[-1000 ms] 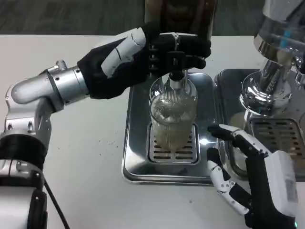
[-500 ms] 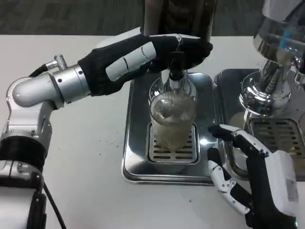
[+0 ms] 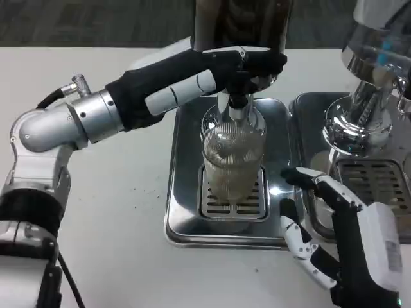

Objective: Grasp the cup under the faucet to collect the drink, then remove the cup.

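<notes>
A clear ribbed cup (image 3: 232, 159) stands on the grate of a steel drip tray (image 3: 183, 199), right under the faucet (image 3: 236, 102) of a dark dispenser. Pale drink fills its lower part. My left hand (image 3: 212, 74) reaches over the tray, its fingers laid on the faucet's lever above the cup. My right hand (image 3: 334, 234) waits at the tray's right front corner, fingers spread and apart from the cup, holding nothing.
A second shiny dispenser (image 3: 372, 70) with its own steel tray (image 3: 379, 179) stands at the right, close behind my right hand. Bare white table (image 3: 109, 212) lies left of the drip tray and in front.
My left forearm has rotated a little, its hand staying on the faucet lever. The cup and my right hand have kept their places.
</notes>
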Controlling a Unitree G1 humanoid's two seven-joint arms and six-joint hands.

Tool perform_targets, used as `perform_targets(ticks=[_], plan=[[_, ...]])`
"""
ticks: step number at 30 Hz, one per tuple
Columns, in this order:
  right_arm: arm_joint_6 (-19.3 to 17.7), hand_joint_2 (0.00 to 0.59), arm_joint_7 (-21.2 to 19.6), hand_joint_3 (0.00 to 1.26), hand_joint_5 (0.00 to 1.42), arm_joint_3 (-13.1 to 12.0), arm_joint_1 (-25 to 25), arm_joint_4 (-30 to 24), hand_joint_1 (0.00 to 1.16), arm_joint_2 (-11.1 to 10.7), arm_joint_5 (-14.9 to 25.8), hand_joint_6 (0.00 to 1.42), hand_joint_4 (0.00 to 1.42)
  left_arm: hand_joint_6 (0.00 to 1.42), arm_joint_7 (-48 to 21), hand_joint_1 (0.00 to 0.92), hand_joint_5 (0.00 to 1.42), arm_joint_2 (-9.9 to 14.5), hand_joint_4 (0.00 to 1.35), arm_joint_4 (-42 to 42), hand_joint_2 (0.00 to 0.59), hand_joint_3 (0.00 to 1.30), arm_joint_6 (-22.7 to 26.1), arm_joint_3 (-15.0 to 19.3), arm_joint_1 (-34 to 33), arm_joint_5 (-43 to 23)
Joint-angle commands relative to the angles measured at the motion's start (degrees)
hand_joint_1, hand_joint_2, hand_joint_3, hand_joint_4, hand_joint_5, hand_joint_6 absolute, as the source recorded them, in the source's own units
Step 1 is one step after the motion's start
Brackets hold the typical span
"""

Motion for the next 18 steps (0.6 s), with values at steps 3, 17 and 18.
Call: perform_targets(ticks=[3,17,18], plan=[[-0.3,0.443,0.5,0.44,0.42,-0.4,0.5,-0.7,0.43,-0.2,0.6,0.42,0.43,0.0,1.2,0.0,0.07,1.0,0.05,0.8,0.143,0.16,-3.9,-3.2,2.7,4.1],[-0.7,0.443,1.0,0.44,0.42,-0.5,-0.1,-0.5,0.43,-0.2,1.0,0.41,0.42,0.0,7.3,0.0,0.05,2.9,0.04,1.6,0.136,0.15,-11.8,-6.7,3.1,8.7],[-0.7,0.443,1.1,0.44,0.41,-0.5,-0.1,-0.5,0.43,-0.2,1.0,0.4,0.42,0.0,7.6,0.0,0.05,3.0,0.04,1.6,0.136,0.14,-12.2,-7.0,3.2,8.8]])
